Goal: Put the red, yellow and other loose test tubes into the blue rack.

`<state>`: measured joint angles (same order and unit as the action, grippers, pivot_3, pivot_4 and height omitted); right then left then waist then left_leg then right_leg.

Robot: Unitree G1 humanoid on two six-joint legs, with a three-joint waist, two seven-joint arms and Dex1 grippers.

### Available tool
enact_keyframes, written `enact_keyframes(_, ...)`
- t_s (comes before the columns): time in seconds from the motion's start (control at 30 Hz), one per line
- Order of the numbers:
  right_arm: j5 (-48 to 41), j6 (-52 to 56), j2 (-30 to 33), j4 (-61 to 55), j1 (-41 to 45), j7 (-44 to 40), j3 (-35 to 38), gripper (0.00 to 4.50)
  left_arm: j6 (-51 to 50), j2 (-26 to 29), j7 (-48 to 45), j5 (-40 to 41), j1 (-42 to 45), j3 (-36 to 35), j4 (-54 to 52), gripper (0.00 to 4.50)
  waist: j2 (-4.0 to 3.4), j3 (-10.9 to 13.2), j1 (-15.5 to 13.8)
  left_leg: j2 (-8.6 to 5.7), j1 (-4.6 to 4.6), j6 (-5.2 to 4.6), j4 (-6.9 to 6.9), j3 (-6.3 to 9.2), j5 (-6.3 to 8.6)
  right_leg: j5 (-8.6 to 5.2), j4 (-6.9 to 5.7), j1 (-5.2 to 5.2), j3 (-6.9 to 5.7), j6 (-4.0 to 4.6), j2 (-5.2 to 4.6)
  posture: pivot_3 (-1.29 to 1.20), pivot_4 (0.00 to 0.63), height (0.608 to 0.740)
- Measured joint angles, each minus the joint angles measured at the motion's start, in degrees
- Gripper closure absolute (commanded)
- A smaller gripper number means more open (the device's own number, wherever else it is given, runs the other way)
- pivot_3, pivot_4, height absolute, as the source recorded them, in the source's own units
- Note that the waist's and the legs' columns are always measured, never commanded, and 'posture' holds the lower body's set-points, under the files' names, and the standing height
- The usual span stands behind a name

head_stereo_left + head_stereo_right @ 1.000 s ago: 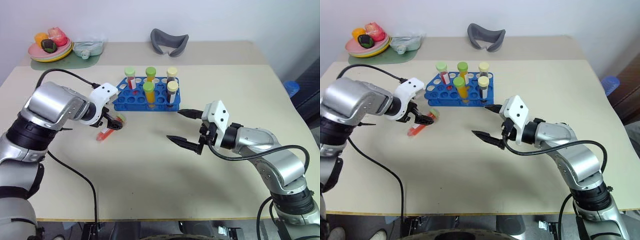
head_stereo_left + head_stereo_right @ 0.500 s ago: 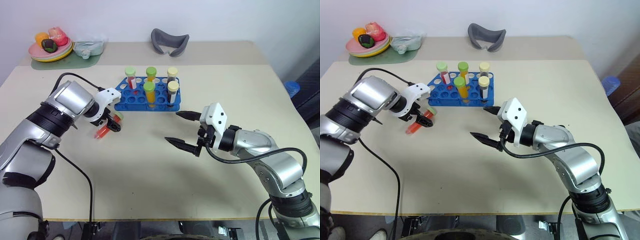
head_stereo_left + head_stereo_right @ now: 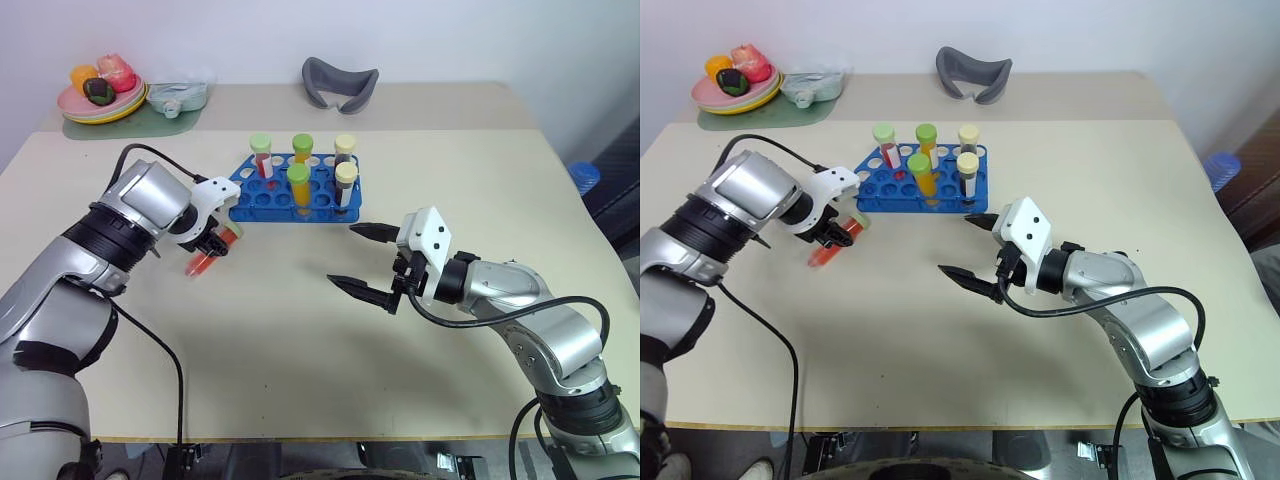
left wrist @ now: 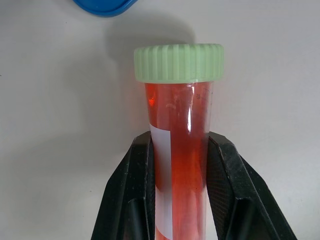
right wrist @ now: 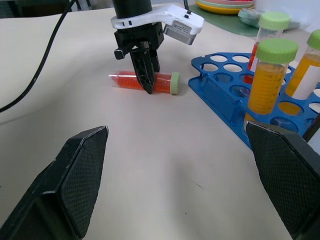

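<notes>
The right claw (image 3: pixel 366 262) hung well above the worktop (image 3: pixel 300 350) with its two black fingers spread wide and nothing between them, well apart from every tube. Farther back and to the left, the left claw (image 3: pixel 832 237) pointed steeply down and had pinched shut on the red tube (image 4: pixel 177 165), its fingers (image 4: pixel 131 200) pressing both sides of the glass below the light-green cap (image 4: pixel 178 62). That tube lay on its side on the worktop, cap end toward the blue rack (image 3: pixel 262 199), just beside its near left corner. The rack stood upright beyond, holding five capped tubes: a red one, two yellow-orange ones and two dark ones. At the far edge sat a grey curved holder (image 3: pixel 339 82) and a plate (image 3: pixel 85 105) of toy food.
</notes>
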<state>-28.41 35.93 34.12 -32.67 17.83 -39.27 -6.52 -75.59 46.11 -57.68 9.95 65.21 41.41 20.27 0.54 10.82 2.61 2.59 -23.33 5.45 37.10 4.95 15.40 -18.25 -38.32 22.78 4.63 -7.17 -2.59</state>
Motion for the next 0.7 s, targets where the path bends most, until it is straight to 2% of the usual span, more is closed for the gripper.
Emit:
enact_keyframes(0.13, 0.0, 0.0, 0.0, 0.0, 0.0, -0.1, 0.0, 0.0, -0.5, 2.2, -1.1, 0.3, -1.3, -0.6, -2.6, 3.57, 0.0, 0.0, 0.1, 0.0, 0.0, 0.02, 0.0, 0.0, -0.01, 0.0, -0.02, 0.02, 0.0, 0.0, 0.0, 0.0, 0.15, 0.74)
enact_keyframes(0.23, 0.0, 0.0, 0.0, -0.9, -0.2, -0.1, 0.0, 0.0, -1.4, 4.7, -0.8, 0.7, -2.0, -3.8, -3.5, 3.57, 0.02, 0.0, 0.1, 0.01, -0.02, 0.0, 0.0, 0.0, 0.0, 0.0, -0.04, 0.06, 0.0, 0.0, 0.01, 0.0, 0.15, 0.74)
enact_keyframes(0.37, 0.0, 0.2, 0.3, -1.5, -1.1, 0.0, 0.3, 0.0, -0.3, 5.4, 4.4, 1.2, -3.8, -16.6, -4.5, 3.57, 0.02, 0.0, -0.1, 0.0, -0.03, 0.0, 0.01, 0.0, 0.0, 0.0, -0.01, 0.03, -0.01, 0.0, -0.03, 0.0, 0.15, 0.74)
enact_keyframes(0.4, -0.1, 0.3, 0.4, -1.6, -1.4, 0.0, 0.5, 0.0, 2.8, 4.5, 6.7, 1.7, -5.6, -22.0, -5.9, 3.57, 0.01, 0.0, -0.1, 0.0, -0.03, 0.01, 0.01, -0.01, 0.0, 0.0, -0.02, 0.03, -0.01, -0.01, -0.06, 0.0, 0.15, 0.74)
enact_keyframes(0.5, -0.1, 0.4, 0.4, -1.9, -1.5, 0.3, 1.0, 0.0, 12.6, -1.5, 12.7, 5.0, -12.3, -38.6, -15.2, 3.57, 0.07, 0.0, -0.3, 0.02, -0.09, 0.24, 0.08, -0.01, -0.13, 0.0, 0.01, 0.02, -0.04, -0.01, -0.1, 0.0, 0.15, 0.74)
enact_keyframes(0.57, -0.1, 0.5, -0.6, -1.6, -0.7, 1.1, 1.1, 0.0, 17.6, -6.2, 15.9, 7.3, -16.2, -45.8, -22.2, 3.57, 0.02, 0.0, -0.2, 0.02, -0.07, 0.26, 0.09, -0.03, -0.14, 0.0, -0.01, 0.02, -0.03, -0.02, -0.1, 0.0, 0.15, 0.74)
enact_keyframes(0.6, -0.1, 0.5, -1.2, -1.2, 0.0, 1.5, 1.4, 0.0, 21.4, -9.9, 18.7, 7.4, -18.6, -48.5, -25.5, 3.57, -0.03, -0.1, -0.2, 0.02, -0.03, 0.26, 0.08, -0.05, -0.15, 0.0, -0.02, 0.0, -0.01, -0.01, -0.11, 0.0, 0.15, 0.74)
enact_keyframes(0.7, 0.0, 0.5, -1.6, -0.3, 0.9, 1.9, 1.5, 0.0, 29.8, -21.5, 27.1, 7.4, -23.9, -50.5, -29.6, 3.57, 0.01, 0.0, -0.4, 0.03, -0.01, 0.22, 0.16, -0.04, -0.12, 0.01, -0.1, -0.03, -0.02, -0.01, -0.08, 0.0, 0.15, 0.74)
